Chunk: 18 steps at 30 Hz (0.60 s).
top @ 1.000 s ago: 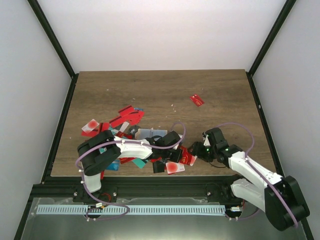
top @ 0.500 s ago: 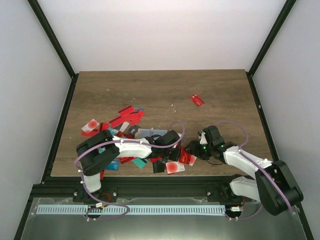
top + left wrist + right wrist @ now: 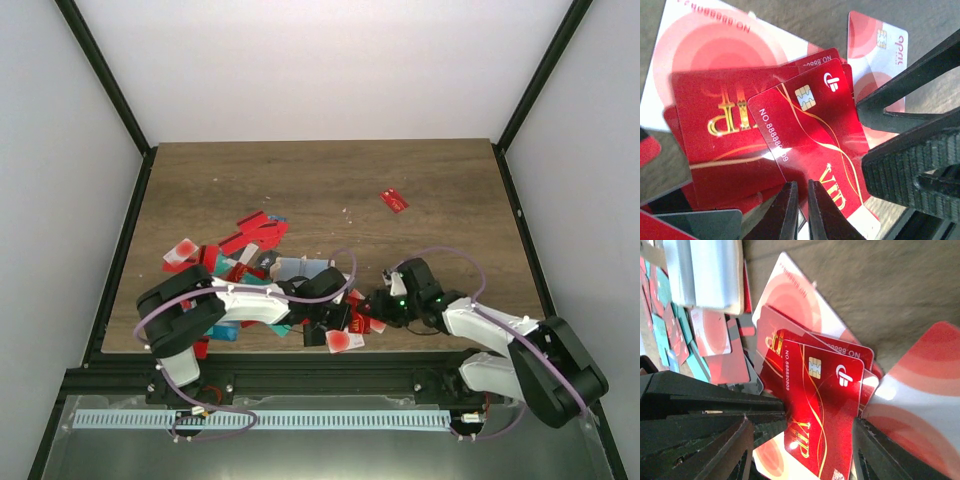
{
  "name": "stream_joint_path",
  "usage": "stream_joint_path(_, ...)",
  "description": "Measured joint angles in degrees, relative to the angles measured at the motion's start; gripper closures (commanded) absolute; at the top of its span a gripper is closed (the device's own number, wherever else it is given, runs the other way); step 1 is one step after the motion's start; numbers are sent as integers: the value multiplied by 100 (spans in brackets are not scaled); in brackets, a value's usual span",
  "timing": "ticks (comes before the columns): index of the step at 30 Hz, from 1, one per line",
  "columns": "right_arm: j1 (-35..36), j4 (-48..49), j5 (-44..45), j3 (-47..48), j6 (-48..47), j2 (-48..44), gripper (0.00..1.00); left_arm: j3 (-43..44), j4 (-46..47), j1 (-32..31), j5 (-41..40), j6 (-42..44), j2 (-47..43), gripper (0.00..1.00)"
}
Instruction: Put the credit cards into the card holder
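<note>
I keep my left gripper (image 3: 800, 212) pinched together on a long edge, near the "VIP" end, of one red credit card (image 3: 810, 145), and its long axis runs up the left wrist frame, away from these fingers. My right gripper (image 3: 800, 452) stands apart, open beside this card. The card holder (image 3: 300, 268) lies left of centre in the top view, nearer the left arm.

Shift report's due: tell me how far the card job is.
Done: nothing visible; the wallet shows no card inside. In hand: the left gripper pinches a red VIP card, right gripper open beside it. Left: the whole card pile, plus one stray card.
</note>
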Motion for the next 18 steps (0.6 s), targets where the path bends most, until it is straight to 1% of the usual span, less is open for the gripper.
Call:
stream_joint_path(4,319,66,-50,-46,190,-11,44,-330,20,-59,59,-70,-273,91)
stream_joint_path(9,470,7,-170,-195,367,-223,44,-527,85,-155,103,-83,-422,91)
stream_joint_path(15,507,-326,-313,-278,437,-476,44,-529,94,-234,125,-98,-424,91)
stream_joint_path(18,529,-640,-295,-271,389,-619,44,-509,48,-289,105,-101,-431,91)
